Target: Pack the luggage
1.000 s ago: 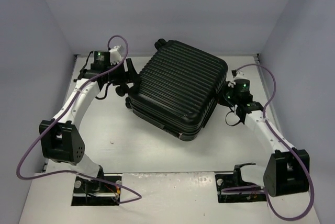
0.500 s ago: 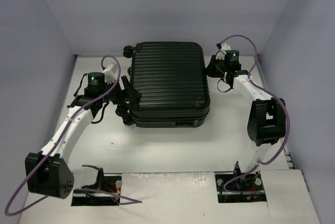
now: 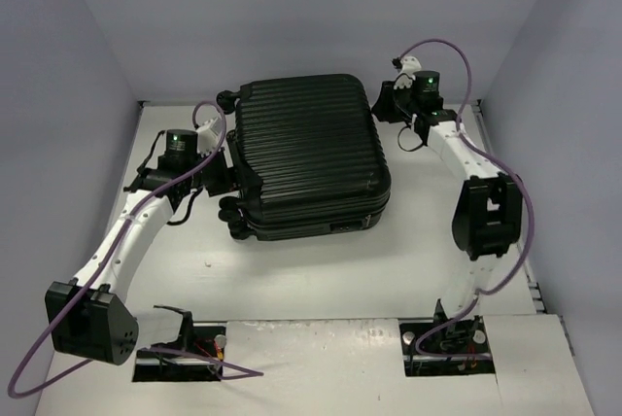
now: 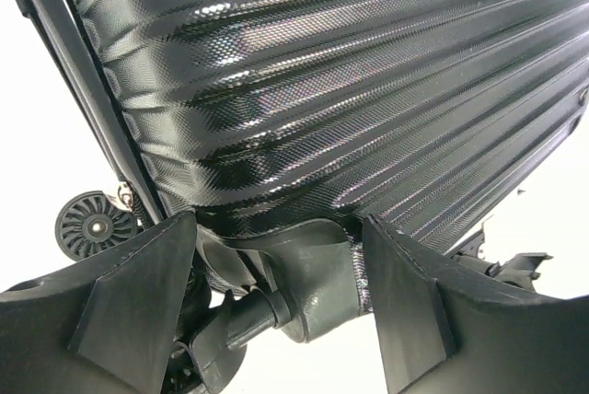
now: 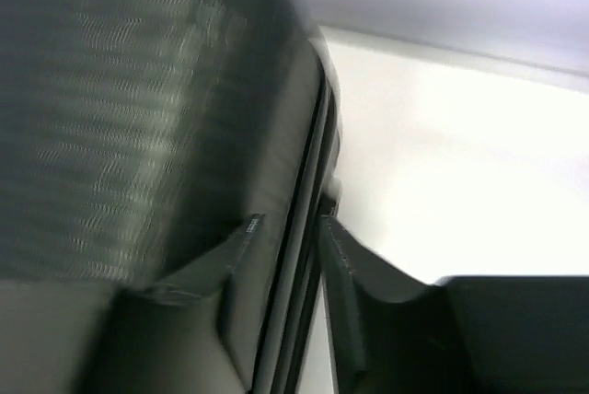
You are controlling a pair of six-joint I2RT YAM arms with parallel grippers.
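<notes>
The luggage [image 3: 311,154] is a black ribbed suitcase lying flat and closed at the back middle of the table. My left gripper [image 3: 233,171] is at its left side by the wheels. In the left wrist view the ribbed shell [image 4: 322,90] fills the top, and the left gripper [image 4: 276,228] stands open, its wide jaws straddling a wheel mount [image 4: 317,283]. My right gripper [image 3: 382,105] is at the back right corner. In the blurred right wrist view it [image 5: 288,221] stands slightly open, with the luggage's seam [image 5: 308,182] running between the fingers.
Grey walls close in the white table [image 3: 321,270] on the left, back and right. One caster wheel [image 4: 92,224] shows to the left of the left jaws. Purple cables loop from both arms. The arm bases sit at the near edge.
The luggage has swung from a diagonal lie to nearly square with the table. My right arm has reached back to its far right corner, and its jaws have parted a little. The left gripper stayed at the wheels.
</notes>
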